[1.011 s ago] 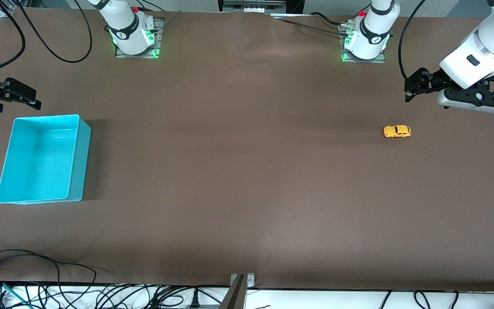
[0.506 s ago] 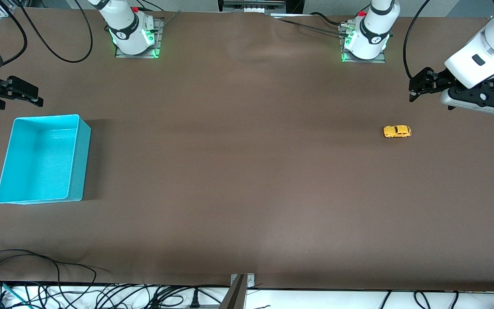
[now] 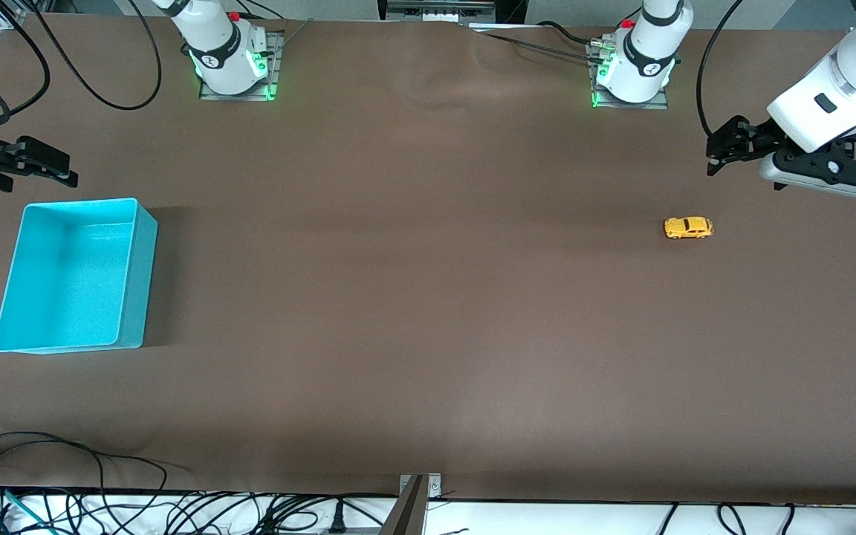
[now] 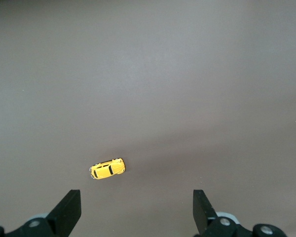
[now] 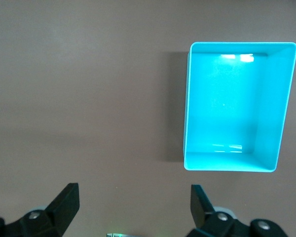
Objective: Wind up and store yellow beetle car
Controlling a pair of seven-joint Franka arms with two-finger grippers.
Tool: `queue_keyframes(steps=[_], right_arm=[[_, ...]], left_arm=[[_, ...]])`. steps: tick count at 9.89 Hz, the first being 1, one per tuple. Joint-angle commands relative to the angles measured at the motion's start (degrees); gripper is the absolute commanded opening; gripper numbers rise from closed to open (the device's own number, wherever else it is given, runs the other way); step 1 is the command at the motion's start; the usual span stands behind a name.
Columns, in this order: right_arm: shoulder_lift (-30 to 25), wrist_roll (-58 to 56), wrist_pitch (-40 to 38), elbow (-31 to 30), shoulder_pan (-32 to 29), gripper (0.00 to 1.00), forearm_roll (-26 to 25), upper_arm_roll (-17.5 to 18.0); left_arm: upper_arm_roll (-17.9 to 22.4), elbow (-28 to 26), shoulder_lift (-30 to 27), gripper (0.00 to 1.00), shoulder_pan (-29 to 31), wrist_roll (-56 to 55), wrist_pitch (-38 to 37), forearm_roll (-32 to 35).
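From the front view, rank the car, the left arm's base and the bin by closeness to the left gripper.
1. Car: on the table just below the open left gripper, toward the left arm's end.
2. Left arm's base: along the table's top edge.
3. Bin: at the right arm's end.

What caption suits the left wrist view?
Open left claw above the brown table, with the yellow car on its wheels just ahead of the fingers.
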Motion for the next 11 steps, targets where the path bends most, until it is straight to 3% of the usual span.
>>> queue_keyframes(steps=[1, 8, 11], right_arm=[[-0.6, -0.3, 0.0, -0.1, 0.2, 1.0, -0.8, 0.1], [-0.6, -0.4, 0.1, 0.3, 0.0, 1.0, -0.3, -0.4], [0.5, -0.5, 0.1, 3.5, 0.2, 1.0, -0.4, 0.0]], left_arm=[[1.0, 0.6, -0.1, 1.0, -0.9, 1.1, -0.9, -0.7], [2.2, -0.2, 0.5, 1.0, -1.0, 1.0, -0.9, -0.7], [2.0, 0.5, 1.1, 1.0, -0.3, 1.2, -1.1, -0.7]])
